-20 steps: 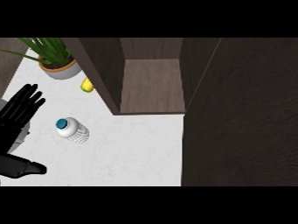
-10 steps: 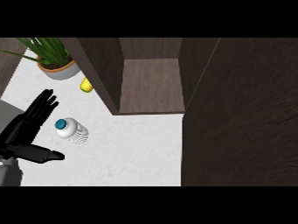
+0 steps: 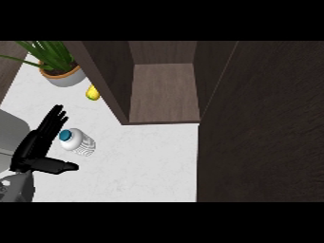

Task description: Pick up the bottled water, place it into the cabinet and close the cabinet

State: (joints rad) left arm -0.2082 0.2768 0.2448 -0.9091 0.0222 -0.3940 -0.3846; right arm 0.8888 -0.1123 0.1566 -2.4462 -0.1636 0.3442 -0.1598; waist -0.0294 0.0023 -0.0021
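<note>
The fingers [image 3: 51, 122] of the left hand [image 3: 33, 151] are straight and close together, thumb out to the side, holding nothing. Just to their right the bottled water [image 3: 78, 143], white with a blue cap, sits on the pale table [image 3: 147, 163]; I cannot tell whether they touch. Beyond it the cabinet [image 3: 164, 95] stands open, with a yellow fruit [image 3: 93, 93] and a potted plant [image 3: 61, 72] at its left.

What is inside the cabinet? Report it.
Only the cabinet's bare wooden floor and back wall show, with nothing on them. The bottle sits outside on the counter. The interior higher up is cut off from view.
</note>
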